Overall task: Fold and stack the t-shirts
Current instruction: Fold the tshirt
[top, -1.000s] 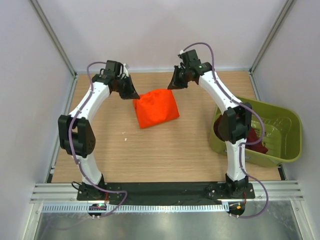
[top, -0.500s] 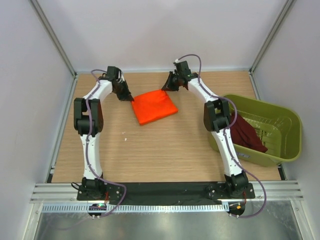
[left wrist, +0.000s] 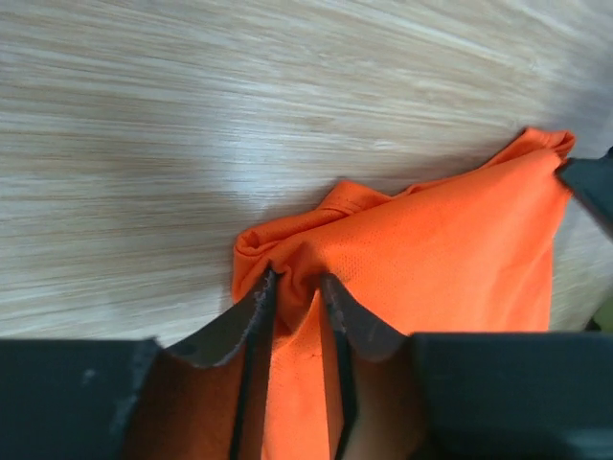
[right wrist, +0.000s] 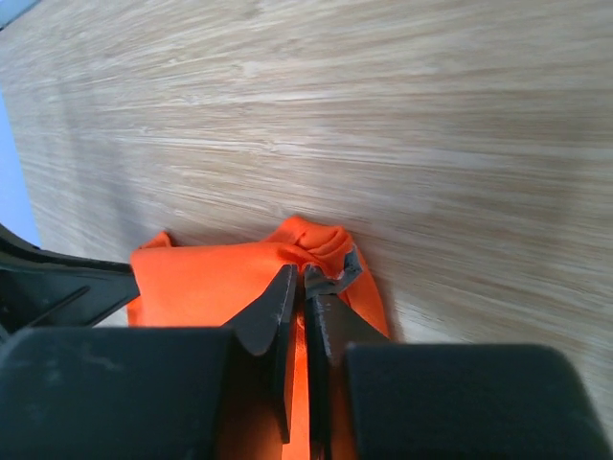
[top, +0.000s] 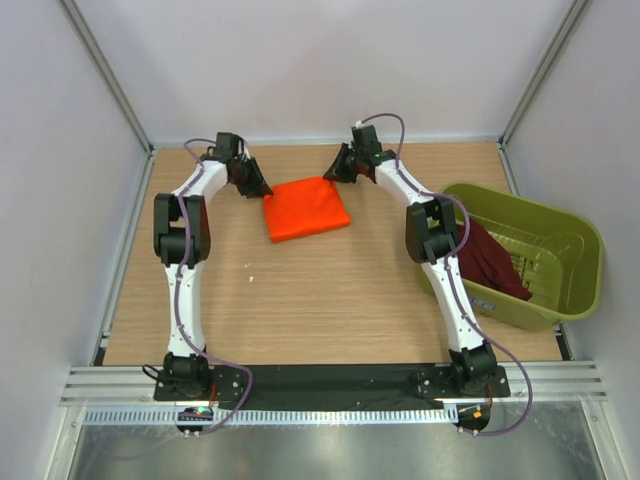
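Plain bright orange t-shirt (top: pixel 306 208), plain dark maroon t-shirt (top: pixel 495 262) in olive-green tub (top: pixel 562 265) at right, pale wood-grain table (top: pixel 330 300), white left arm (top: pixel 182 308) and right arm (top: pixel 457 310) with black joints, pale grey walls (top: pixel 320 60)

Folded orange t-shirt (top: pixel 305 208) flat on table (top: pixel 330 290), maroon t-shirt (top: pixel 490 265) crumpled in tub (top: pixel 562 262)

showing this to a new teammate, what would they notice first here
The bright orange t-shirt stands out first, folded into a rough square at the far middle of the wooden table. The left fingers and right fingers each pinch a corner of it, one on either side. At the right, a maroon t-shirt lies crumpled in the left end of the green tub.
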You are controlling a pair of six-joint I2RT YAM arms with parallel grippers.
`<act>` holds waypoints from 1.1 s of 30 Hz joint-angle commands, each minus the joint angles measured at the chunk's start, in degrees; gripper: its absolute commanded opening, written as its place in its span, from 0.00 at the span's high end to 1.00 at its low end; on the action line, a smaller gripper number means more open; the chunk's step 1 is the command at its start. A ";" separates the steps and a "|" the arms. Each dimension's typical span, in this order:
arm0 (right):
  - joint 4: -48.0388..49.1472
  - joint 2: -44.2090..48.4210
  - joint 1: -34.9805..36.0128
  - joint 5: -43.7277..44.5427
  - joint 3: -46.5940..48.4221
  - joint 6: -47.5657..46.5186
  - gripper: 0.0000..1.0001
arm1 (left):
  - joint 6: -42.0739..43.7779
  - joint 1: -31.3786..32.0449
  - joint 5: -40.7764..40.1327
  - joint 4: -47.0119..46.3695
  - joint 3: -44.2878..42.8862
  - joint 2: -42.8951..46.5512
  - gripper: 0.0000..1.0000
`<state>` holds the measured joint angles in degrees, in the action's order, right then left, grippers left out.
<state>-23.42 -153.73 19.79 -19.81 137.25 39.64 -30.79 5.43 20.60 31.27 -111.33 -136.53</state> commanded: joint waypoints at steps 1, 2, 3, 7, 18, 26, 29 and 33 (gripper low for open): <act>-1.71 -0.87 -0.63 2.76 2.76 1.41 0.87 | -1.73 -0.51 -0.30 -1.82 -1.53 -0.49 0.72; -2.41 -0.78 -0.72 2.85 3.19 1.06 0.85 | -1.73 -0.34 -0.56 -1.65 -1.35 0.46 0.72; -3.81 -0.61 -0.72 3.11 3.81 0.53 0.80 | -1.47 -0.25 -1.17 -1.56 -1.09 1.26 0.65; -9.79 0.00 -1.07 4.87 10.04 -1.49 0.73 | 0.37 -0.42 -4.34 1.67 -3.35 5.04 0.51; -19.11 8.79 -1.34 6.81 8.74 -6.50 0.48 | 3.45 0.02 -4.70 11.54 -8.39 12.95 0.35; -28.41 15.12 -0.98 8.91 8.64 -7.91 0.43 | 2.66 6.34 3.39 7.41 0.93 15.07 0.68; -30.80 18.37 -0.72 8.13 6.64 -7.56 0.43 | 2.48 8.71 2.87 6.70 0.94 12.96 0.72; -32.13 23.21 0.42 7.60 0.32 -9.92 0.43 | 1.52 10.56 1.91 7.14 -0.29 8.48 0.75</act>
<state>-52.25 -136.77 18.94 -12.10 140.73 32.47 -28.53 15.64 22.06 39.13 -110.80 -125.58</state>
